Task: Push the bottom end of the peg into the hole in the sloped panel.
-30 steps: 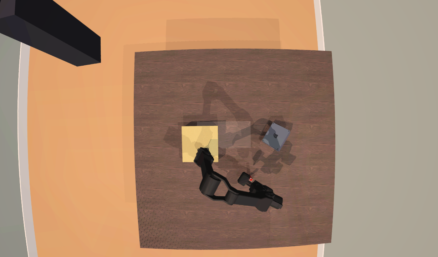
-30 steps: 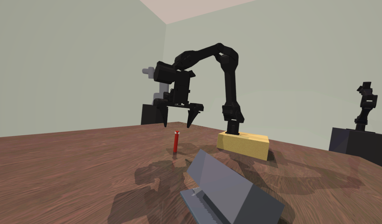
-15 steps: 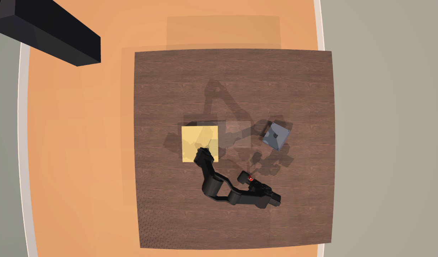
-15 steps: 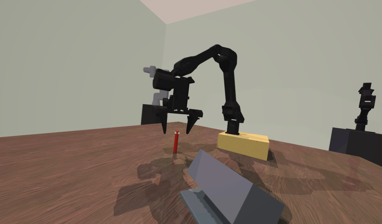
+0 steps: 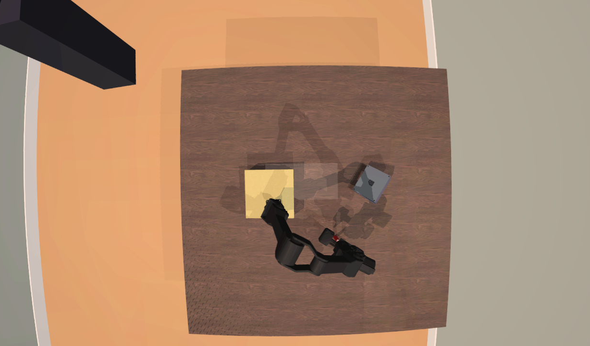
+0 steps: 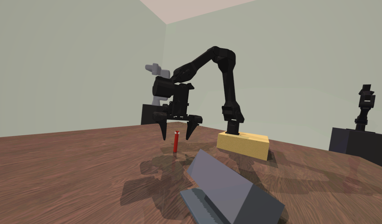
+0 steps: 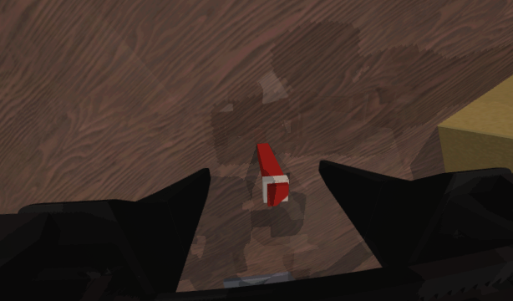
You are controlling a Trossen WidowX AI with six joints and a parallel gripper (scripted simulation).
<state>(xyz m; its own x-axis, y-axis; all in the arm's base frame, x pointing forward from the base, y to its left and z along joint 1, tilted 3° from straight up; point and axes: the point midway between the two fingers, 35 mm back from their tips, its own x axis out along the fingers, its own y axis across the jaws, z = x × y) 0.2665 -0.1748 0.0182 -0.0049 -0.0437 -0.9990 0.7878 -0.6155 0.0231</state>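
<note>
Red and upright on the wood-grain table, the white-banded peg stands between the spread, empty fingertips of the parallel-jaw gripper, probably so they can close around it. Room shows on both sides; the sloped grey panel block sits well apart, leaving space to lift.

The arm is matte black all over, with chunky rounded joints and slimmer straight links. A thick drum-shaped part sits near the wrist, and the gripper has two black fingers tapering to narrow tips.
</note>
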